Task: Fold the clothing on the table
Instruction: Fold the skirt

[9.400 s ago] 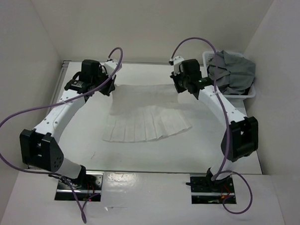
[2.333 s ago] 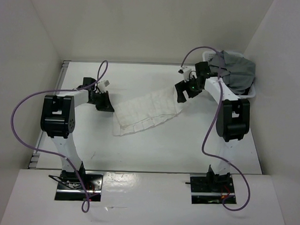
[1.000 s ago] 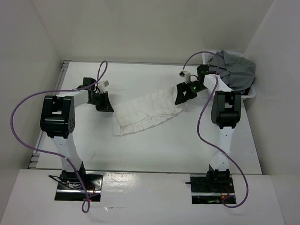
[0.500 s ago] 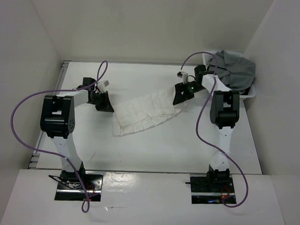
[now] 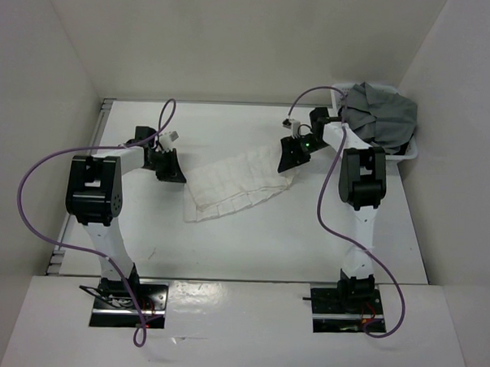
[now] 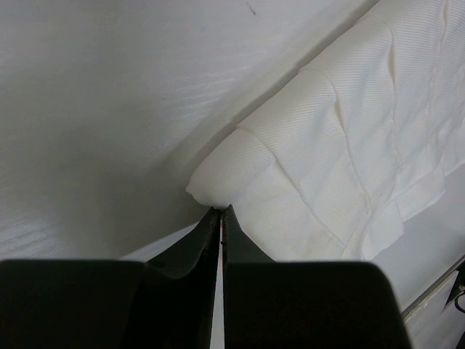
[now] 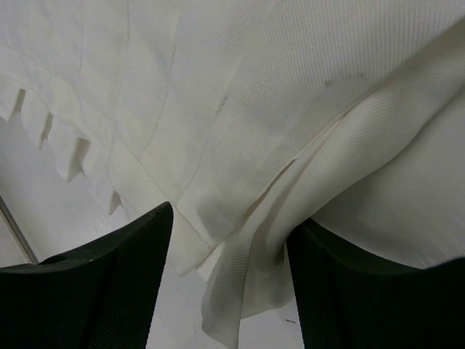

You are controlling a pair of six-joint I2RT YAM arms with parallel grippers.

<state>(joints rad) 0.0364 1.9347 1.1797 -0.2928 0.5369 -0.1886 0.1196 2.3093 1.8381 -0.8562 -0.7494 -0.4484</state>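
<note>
Folding at mid-stage: a clean fold here likely depends on the right gripper taking both layers of the raised ridge between its fingers before any lift, then moving level with its partner so the cloth stays taut. Its jaws stand apart astride that ridge at the skirt's right edge, nothing grasped yet. The left gripper is clenched on the skirt's left corner. The skirt lies in a slanting band on the table, between the two grippers.

place: robot lab cell | evidence: white panel walls around table; left arm, right arm bolted on
</note>
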